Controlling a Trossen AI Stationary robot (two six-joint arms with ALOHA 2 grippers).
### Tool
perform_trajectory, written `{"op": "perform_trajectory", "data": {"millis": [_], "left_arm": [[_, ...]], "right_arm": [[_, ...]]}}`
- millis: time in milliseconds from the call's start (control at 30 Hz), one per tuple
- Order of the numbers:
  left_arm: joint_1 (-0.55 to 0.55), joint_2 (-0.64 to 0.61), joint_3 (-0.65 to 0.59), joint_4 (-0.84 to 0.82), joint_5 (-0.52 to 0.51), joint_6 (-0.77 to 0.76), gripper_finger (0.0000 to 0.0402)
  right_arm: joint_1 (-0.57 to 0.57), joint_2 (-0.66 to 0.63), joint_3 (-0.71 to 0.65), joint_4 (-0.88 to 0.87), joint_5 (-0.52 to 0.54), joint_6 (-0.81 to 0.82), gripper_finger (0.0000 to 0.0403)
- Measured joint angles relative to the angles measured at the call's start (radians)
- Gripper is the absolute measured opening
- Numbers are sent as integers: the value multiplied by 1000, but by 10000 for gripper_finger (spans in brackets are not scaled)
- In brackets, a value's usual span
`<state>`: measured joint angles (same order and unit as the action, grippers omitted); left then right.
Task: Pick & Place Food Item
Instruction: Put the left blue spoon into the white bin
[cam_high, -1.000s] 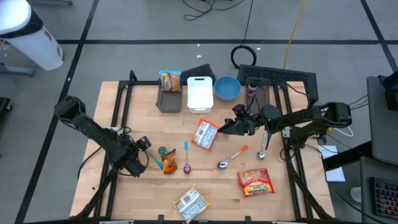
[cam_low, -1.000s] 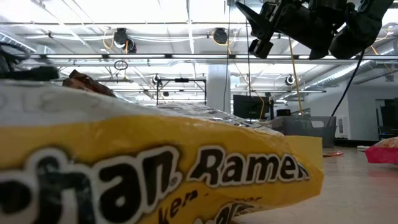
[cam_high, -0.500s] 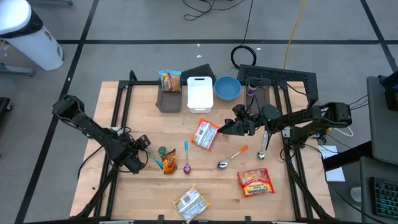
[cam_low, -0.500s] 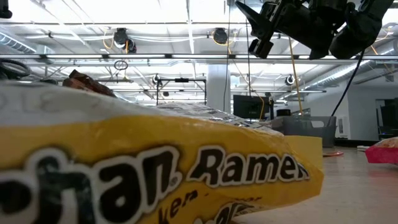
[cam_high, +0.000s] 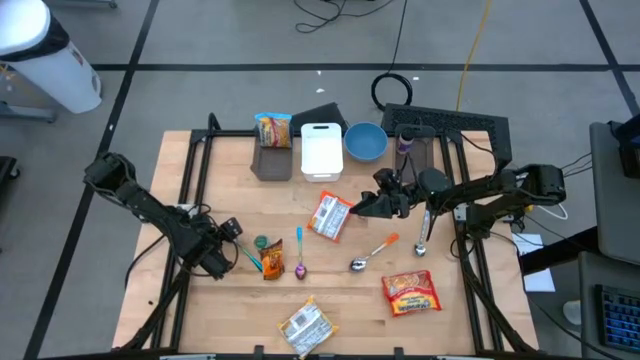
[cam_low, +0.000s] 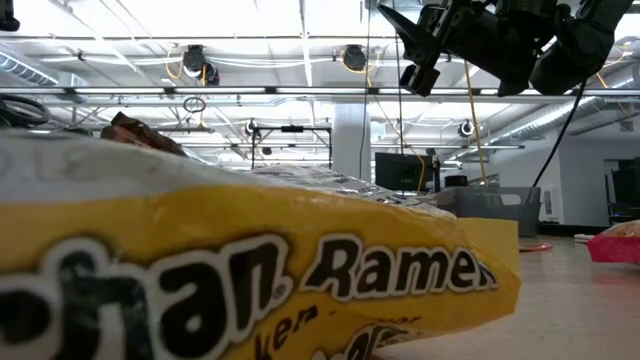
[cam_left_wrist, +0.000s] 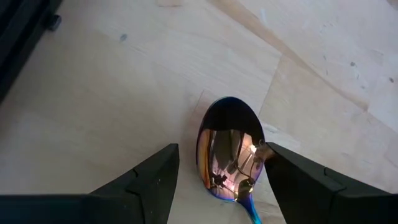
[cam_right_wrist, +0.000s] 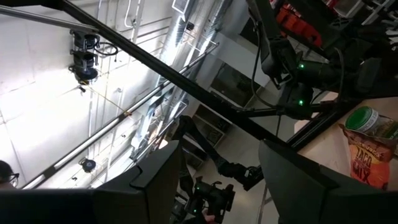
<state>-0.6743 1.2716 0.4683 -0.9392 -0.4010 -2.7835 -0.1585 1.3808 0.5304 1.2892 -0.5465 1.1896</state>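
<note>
Barely any shift since a second ago: left gripper (cam_left_wrist: 214, 186) open, empty over spoon (cam_left_wrist: 229, 149), table's 8 o'clock; right gripper (cam_high: 352, 211) open, empty, centre; no food picked

Even overhead light falls on my pale wooden counter (cam_high: 330, 270), leaving only soft shadows. From counter height, bright ceiling strip lights (cam_low: 200, 15) glare white, and the yellow ramen packet (cam_low: 250, 270) looms close and blurred. My left wrist camera shows a shiny iridescent metal spoon bowl (cam_left_wrist: 229, 148) mirroring lamps.
</note>
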Motion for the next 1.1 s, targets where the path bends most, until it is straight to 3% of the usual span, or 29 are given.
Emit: {"op": "perform_trajectory", "data": {"millis": [200,500,800,900,1100], "left_arm": [[0,0,-1,10,-7,25,229],[3,3,-6,6,-47,55,103],[42,2,-5,14,-98,100,11],[58,2,-4,16,-113,108,10],[64,2,-3,10,-108,115,50]], "right_arm": [[0,0,0,0,0,-4,212],[0,0,0,0,0,-5,212],[0,0,0,0,0,-5,212],[0,0,0,0,0,-2,212],[0,0,0,0,0,-1,212]]}}
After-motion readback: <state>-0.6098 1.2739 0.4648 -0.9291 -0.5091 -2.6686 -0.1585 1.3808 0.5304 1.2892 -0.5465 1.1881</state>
